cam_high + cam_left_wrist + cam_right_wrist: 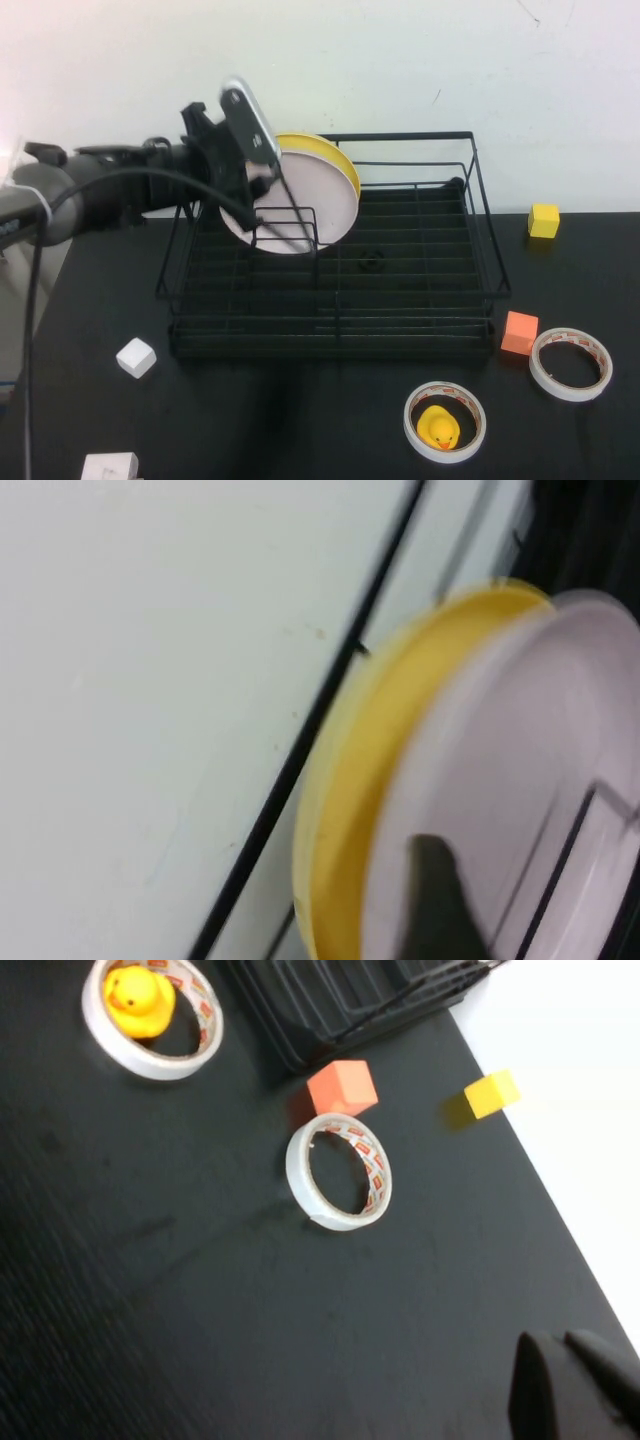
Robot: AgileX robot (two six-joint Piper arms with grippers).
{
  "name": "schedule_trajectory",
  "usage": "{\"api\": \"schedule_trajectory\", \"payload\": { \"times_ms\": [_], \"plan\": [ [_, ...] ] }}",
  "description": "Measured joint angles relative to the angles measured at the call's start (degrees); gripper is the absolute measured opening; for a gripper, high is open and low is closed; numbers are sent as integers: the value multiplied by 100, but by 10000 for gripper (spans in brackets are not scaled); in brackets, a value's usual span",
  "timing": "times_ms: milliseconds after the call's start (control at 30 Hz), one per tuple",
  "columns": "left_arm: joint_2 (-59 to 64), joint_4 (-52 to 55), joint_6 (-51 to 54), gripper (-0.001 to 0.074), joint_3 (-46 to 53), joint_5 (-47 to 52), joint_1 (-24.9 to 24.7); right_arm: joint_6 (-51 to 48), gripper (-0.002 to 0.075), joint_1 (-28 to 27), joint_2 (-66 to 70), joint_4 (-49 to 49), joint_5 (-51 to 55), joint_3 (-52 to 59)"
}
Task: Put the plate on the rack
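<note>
The pale pink-white plate stands on edge in the back left part of the black wire rack, leaning against a yellow plate behind it. My left gripper is at the plate's left rim, open, with one finger high and the other low. In the left wrist view one dark finger lies in front of the plate's pink face, with the yellow plate's rim beside it. My right gripper hangs shut over the bare black table, out of the high view.
Right of the rack lie a yellow cube, an orange cube and a tape roll. Another tape roll rings a yellow duck. Two white cubes lie at the front left.
</note>
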Motion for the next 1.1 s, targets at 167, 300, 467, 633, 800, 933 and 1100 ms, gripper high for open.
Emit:
{"api": "schedule_trajectory", "payload": {
  "times_ms": [167,300,467,633,800,933,1100],
  "plan": [
    [-659,0,-2397,139,0,-319,0,231,-2,0,0,-69,0,0],
    [-1453,-47,-4269,27,0,-1344,-7,469,-2,0,-42,-151,-77,0],
    [-2444,-149,-4900,4,449,-2020,4,605,-2,0,-206,-175,-149,0],
    [-3551,-148,-4977,0,1685,-1242,4,625,-2,0,-251,-175,-149,0],
    [-4436,-70,-4089,0,2588,594,4,660,-2,0,-251,-175,-159,0],
    [-4830,63,-3155,0,2814,1856,-31,717,-2,0,-254,-175,-200,0],
    [-5035,63,-2909,0,2840,1307,-322,821,-2,0,-264,-54,-490,0]
  ]
}}
